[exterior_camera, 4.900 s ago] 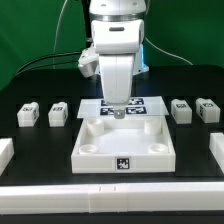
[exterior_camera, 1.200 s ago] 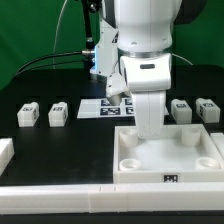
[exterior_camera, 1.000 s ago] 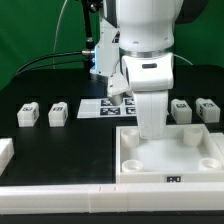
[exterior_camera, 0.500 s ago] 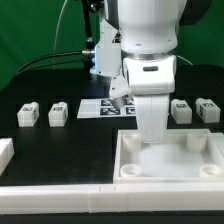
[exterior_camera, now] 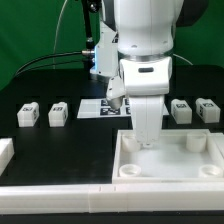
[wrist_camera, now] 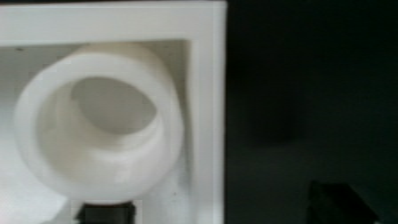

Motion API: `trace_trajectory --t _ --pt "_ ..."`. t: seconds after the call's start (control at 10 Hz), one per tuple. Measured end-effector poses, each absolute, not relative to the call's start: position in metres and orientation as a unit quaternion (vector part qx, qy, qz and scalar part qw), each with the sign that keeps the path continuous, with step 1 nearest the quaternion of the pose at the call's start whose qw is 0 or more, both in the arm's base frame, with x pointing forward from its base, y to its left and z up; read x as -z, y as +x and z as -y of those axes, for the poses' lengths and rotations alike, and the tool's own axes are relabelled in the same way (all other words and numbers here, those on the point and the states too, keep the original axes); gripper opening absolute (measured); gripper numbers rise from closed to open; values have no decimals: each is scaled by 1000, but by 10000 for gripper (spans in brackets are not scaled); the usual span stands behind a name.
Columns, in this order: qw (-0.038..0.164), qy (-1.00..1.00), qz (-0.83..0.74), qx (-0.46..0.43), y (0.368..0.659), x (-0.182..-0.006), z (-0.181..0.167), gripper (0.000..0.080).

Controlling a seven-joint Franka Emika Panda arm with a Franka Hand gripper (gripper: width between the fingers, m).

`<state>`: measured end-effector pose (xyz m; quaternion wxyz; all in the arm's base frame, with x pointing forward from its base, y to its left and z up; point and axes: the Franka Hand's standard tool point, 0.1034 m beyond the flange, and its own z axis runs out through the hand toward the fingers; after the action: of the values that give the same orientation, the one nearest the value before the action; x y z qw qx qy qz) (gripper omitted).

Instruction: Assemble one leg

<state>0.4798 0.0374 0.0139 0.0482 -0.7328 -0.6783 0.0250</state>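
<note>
Green cloth backs a black table [exterior_camera: 60,140], and the large white panel [exterior_camera: 172,160] lies at its near edge, toward the exterior view's right. The gripper [exterior_camera: 147,143] points straight down at the panel's back wall, close to the corner on the exterior view's left.

The wrist view is blurred. It shows a round corner socket [wrist_camera: 103,120] just inside that wall, and two dark shapes, perhaps the fingertips [wrist_camera: 107,212], seem to sit one on each side of the wall. The jaws are not clamped on it but standing apart.

Four legs stand on the table beyond the panel, none touching it. Two [exterior_camera: 28,114] [exterior_camera: 58,113] are well off to the exterior view's left. The other two [exterior_camera: 181,110] [exterior_camera: 206,109] are just behind the back wall on the exterior view's right. The marker board [exterior_camera: 95,108] lies flat behind the panel's back-left corner.
</note>
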Motion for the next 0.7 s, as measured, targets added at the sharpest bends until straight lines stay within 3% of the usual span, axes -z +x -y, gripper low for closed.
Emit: trace_trajectory --t 0.1,0.2,0.3,0.7 --pt "48 -733 678 -25 480 -14 -38 528" --pt "48 -736 675 -26 479 -14 -40 624" --pt "49 -737 674 -26 478 -14 -42 642" --pt "48 -750 660 -25 478 -17 -52 649"
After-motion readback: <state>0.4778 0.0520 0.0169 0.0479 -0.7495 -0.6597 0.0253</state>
